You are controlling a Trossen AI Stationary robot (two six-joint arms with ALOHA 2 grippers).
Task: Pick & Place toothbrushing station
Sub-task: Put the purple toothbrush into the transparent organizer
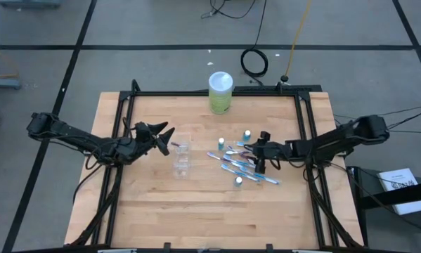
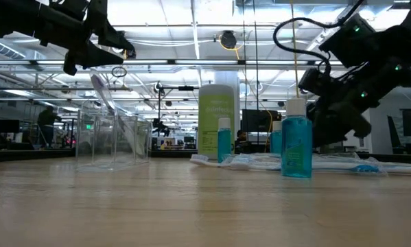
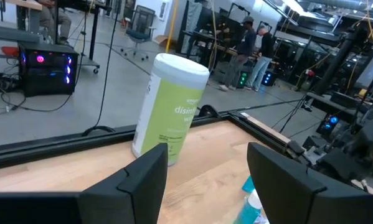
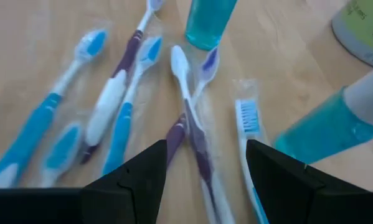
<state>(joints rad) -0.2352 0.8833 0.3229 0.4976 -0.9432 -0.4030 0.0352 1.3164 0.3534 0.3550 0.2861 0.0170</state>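
**Both grippers hanging spread and empty over the desk**

The desk (image 1: 196,211) is carrying a green canister (image 1: 220,93) at its far edge. The left gripper (image 1: 166,138) is hovering released, holding nothing, just beside the clear cup (image 1: 181,159), which is standing left of centre. The right gripper (image 1: 255,156) is poised low over the scattered toothbrushes (image 1: 240,166) right of centre, fingers spread, gripping nothing. Small teal tubes (image 1: 247,133) are standing around the toothbrushes, one (image 2: 296,147) nearest the front.
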